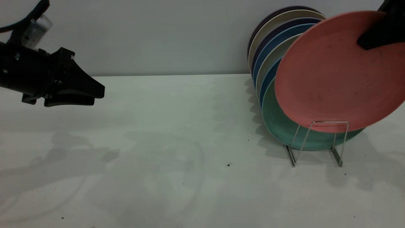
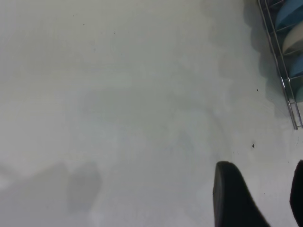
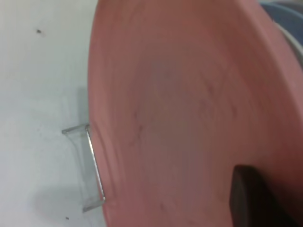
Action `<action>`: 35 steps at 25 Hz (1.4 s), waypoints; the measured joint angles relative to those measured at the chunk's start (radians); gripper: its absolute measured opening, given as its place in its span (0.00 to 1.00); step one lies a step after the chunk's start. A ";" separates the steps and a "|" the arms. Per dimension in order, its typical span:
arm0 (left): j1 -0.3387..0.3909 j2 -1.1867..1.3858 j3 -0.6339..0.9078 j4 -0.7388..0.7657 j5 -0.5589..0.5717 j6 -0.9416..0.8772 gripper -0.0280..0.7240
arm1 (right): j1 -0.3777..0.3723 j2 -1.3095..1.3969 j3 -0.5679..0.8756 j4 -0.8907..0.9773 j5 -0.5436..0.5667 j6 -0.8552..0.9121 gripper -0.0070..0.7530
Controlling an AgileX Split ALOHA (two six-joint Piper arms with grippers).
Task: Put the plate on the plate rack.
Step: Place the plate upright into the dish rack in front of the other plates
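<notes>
Eight plates, one plate rack

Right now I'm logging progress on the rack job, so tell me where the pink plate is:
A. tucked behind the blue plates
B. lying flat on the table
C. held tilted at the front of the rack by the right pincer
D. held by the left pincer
C: the right pincer grips the pink plate by its upper edge, tilted in front of the green plate, its lower edge at the rack front loop.

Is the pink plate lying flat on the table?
No, the pink plate is held up tilted by the right gripper, its lower edge behind the plate rack's front loop.
</notes>
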 joint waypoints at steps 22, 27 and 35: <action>0.012 -0.032 -0.028 0.279 -0.126 -0.247 0.49 | 0.000 -0.017 -0.002 0.093 0.185 0.636 0.56; 0.021 -0.117 -0.113 0.751 -0.075 -0.708 0.49 | 0.000 -0.022 -0.005 -0.020 0.275 1.184 0.56; 0.021 -0.317 -0.186 1.467 0.139 -1.296 0.49 | 0.000 -0.090 -0.005 -0.336 0.361 1.520 0.56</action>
